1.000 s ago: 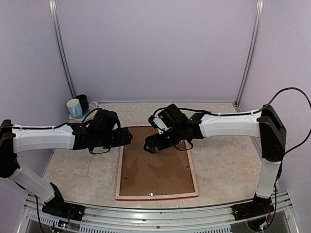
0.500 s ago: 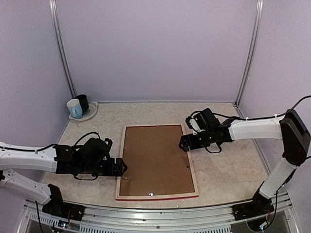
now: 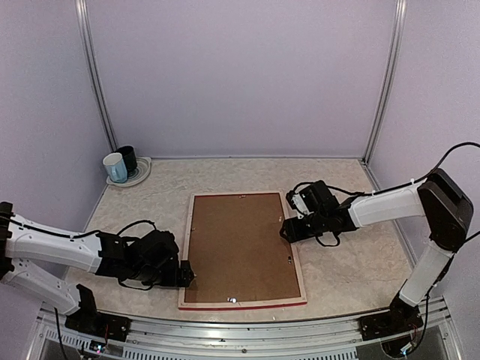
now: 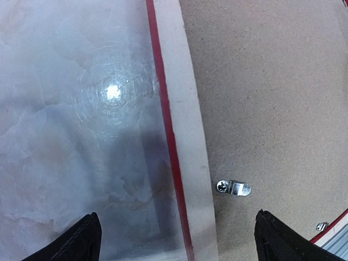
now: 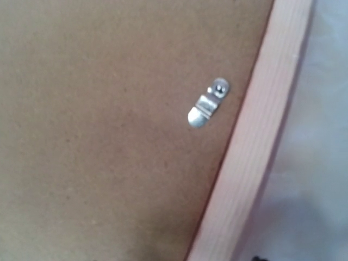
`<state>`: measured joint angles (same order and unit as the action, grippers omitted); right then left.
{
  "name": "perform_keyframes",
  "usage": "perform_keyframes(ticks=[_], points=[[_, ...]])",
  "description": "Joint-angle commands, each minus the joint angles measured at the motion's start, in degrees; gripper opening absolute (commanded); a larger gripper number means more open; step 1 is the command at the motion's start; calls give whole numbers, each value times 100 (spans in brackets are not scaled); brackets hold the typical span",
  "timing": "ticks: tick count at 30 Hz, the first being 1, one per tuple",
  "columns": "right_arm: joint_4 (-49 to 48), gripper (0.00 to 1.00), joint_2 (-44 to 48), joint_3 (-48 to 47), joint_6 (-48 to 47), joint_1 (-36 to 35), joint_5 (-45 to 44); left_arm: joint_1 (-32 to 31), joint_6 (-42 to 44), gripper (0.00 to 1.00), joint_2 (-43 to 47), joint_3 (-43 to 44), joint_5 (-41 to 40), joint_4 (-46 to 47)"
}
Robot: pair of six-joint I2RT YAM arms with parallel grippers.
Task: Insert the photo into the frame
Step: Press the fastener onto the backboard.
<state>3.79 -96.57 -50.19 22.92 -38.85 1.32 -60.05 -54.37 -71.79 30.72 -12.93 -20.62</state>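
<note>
At the far left corner of the pale marbled worktop (image 3: 345, 262) stood a white and blue mug (image 3: 115, 167) and a dark mug (image 3: 127, 159), close together on a small round plate (image 3: 143, 173).

Your left hand (image 3: 187, 274) was down low at the near left corner of the big picture frame (image 3: 247, 303). Its two black fingers (image 4: 81, 242) were spread wide apart and pinched nothing. Between them, in the left wrist view, you could see the frame's pale wood side with a thin red line along it. The worktop was on one side of it and the brown board on the other. A small silver clip (image 4: 234, 188) sat on the board just beside the wood.

The frame lay flat and face down in the middle of the worktop, with its long sides running away from you. A plain brown backing board (image 3: 240, 247) filled it. The photo could not be seen, because only the back of the frame showed.

Your right hand (image 3: 287, 229) was at the right side of the frame, about halfway along it. Its fingers were apart, but you could not tell how far or whether they were moving, and it did not seem to hold anything. The right wrist view showed the brown board, the pale wood side and another little silver clip (image 5: 206, 109) next to the wood.
</note>
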Motion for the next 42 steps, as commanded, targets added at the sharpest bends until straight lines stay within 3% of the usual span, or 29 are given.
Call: perform_keyframes(ticks=[1, 7, 11, 22, 33, 42], points=[[-362, 56, -184, 186, -129, 46, 52, -40, -180, 97, -163, -83, -92, 161], [-684, 37, -246, 378, -140, 52, 137, -48, -231, 97, -320, 27, 11, 294], [-731, 30, -272, 450, -139, 78, 105, -127, -280, 97, -523, 152, 8, 229], [-795, 29, -328, 483, -124, 115, 200, -176, -351, 91, -844, 460, -268, -133], [-819, 29, -346, 484, -123, 135, 385, -180, -723, 94, -968, 682, -952, -249], [-828, 29, -309, 511, -121, 134, 383, -188, -599, 93, -1629, 982, -769, -229]])
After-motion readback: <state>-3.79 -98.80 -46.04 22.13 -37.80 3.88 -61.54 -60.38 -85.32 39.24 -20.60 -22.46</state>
